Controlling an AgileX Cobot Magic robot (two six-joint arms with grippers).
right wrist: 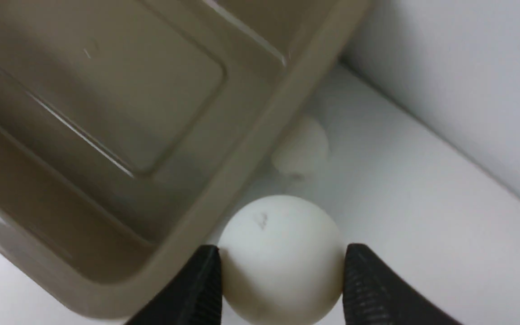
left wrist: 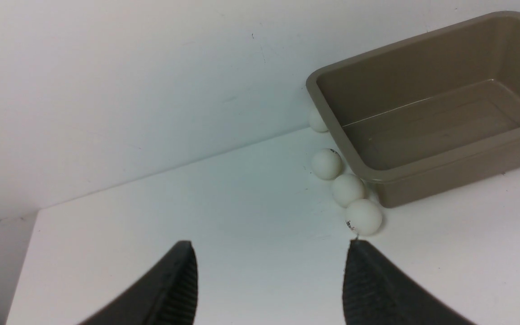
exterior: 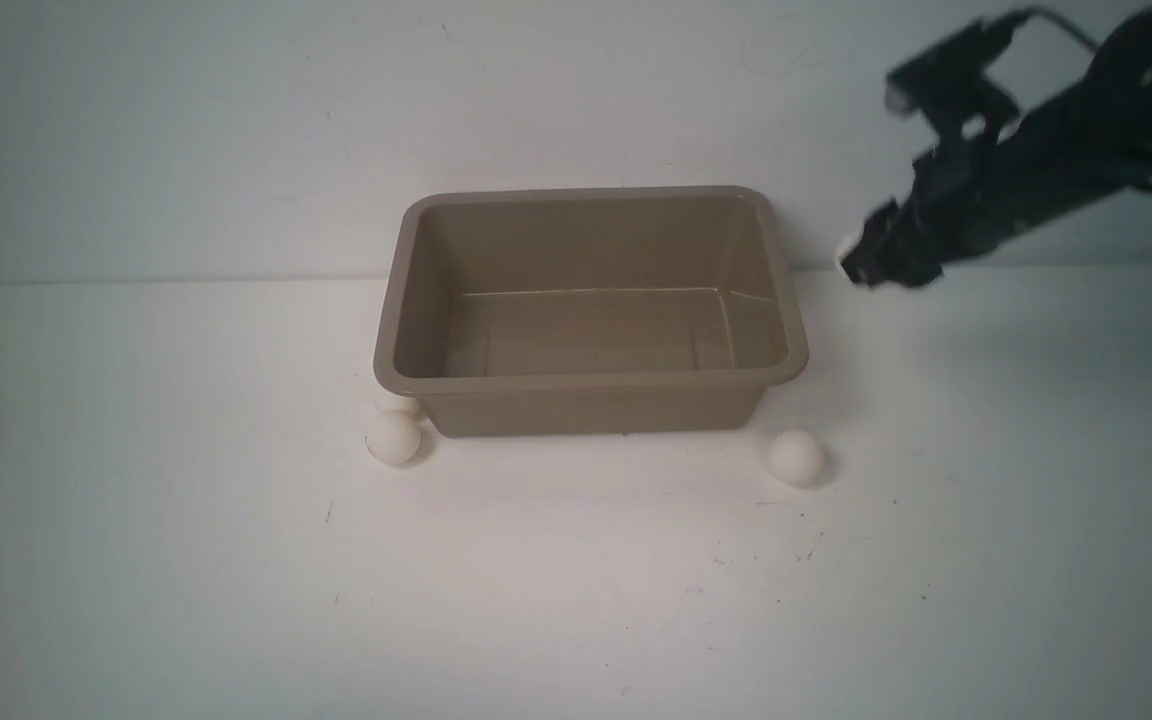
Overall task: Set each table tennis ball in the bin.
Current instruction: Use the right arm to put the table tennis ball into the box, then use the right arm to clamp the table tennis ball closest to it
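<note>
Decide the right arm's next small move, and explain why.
Probably shift the right tool leftward over the bin: it is shut on a ball, but hangs outside the rim, and the bin looks empty.

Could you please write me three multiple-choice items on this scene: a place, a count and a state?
1. Where is the right gripper's small white table tennis ball relative to the taupe rectangular plastic tub? A. inside; B. beyond its right rim; C. left.
2. Loose balls lining the tub's left side? A. one; B. four; C. seven.
3. The tub's inside? A. empty; B. holds balls; C. holds water.
B, jaws pinch it outside the rim; B, left wrist view shows four; A, bare floor.
</note>
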